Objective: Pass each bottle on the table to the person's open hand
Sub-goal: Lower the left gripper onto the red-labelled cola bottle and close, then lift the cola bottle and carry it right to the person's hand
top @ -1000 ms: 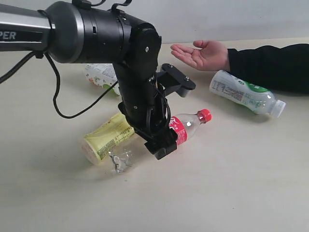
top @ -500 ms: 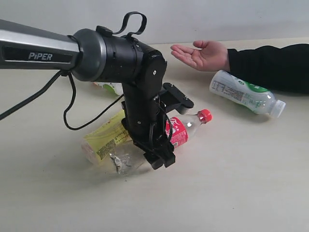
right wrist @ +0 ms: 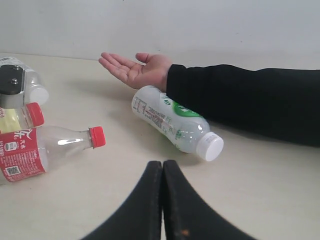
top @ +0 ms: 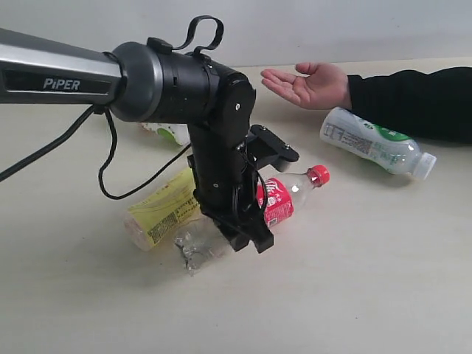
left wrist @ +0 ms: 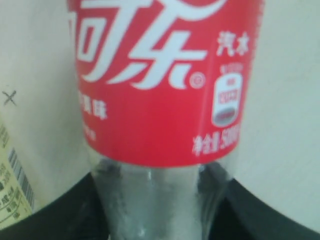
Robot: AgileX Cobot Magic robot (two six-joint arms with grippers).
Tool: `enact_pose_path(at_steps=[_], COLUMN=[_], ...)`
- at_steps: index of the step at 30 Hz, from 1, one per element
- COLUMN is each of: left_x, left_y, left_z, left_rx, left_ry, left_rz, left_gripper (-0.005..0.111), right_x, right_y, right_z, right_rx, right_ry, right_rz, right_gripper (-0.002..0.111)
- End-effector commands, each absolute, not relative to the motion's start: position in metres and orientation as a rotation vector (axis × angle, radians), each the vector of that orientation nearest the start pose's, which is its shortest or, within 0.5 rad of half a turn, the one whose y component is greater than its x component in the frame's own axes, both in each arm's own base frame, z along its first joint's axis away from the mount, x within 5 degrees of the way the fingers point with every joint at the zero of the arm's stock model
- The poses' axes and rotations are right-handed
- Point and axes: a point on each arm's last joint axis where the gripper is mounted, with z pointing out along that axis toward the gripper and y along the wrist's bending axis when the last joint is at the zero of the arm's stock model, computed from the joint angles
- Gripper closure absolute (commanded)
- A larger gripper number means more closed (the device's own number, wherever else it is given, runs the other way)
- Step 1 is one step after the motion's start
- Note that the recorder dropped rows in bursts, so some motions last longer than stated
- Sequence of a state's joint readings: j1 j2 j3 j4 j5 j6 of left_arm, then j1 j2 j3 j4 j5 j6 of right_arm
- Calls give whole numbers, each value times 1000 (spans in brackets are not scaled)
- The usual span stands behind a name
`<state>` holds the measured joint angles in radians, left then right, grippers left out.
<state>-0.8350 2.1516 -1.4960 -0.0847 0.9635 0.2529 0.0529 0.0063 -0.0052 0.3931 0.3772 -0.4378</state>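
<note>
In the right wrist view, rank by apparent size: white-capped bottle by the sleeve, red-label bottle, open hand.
Largest, roughly alike, so not ranked: white-capped bottle and red-label bottle, the latter cut off by the frame edge.
Smallest: open hand.

crushed bottle (top: 284, 198): clear body, red label with white script and small white print, red cap. yellow bottle (top: 166, 209): pale yellow label, green print, black barcode stripes, red cap. third bottle (top: 372, 142): clear, white label with green patches and dark fine print, white cap. fourth bottle (top: 164, 133): white-and-green label. table (top: 369, 280): plain pale beige. open hand (top: 306, 82): light skin. sleeve (top: 413, 99): black. left arm (top: 214, 110): black housing, silver-grey tube with white lettering, black cable. right gripper (right wrist: 162, 165): black.
</note>
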Motion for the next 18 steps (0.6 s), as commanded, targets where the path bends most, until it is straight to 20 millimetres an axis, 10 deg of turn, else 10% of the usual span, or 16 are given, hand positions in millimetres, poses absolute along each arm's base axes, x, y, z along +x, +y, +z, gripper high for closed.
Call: enact_pose_path(at_steps=[1, 9, 18], left_x=[274, 301, 358], left_y=[-320, -351, -380], left_z=[171, 262, 290], left_rx=[1377, 831, 425], left_ry=[2709, 2580, 2474], left_rz=[-233, -511, -708], left_gripper=[107, 107, 107], right_x=[52, 52, 52], right_y=[15, 15, 15], right_z=[182, 182, 182], right_rx=[-210, -210, -210], right_ry=[1816, 1816, 1816], right_rz=[107, 107, 107], right_gripper=[108, 108, 108])
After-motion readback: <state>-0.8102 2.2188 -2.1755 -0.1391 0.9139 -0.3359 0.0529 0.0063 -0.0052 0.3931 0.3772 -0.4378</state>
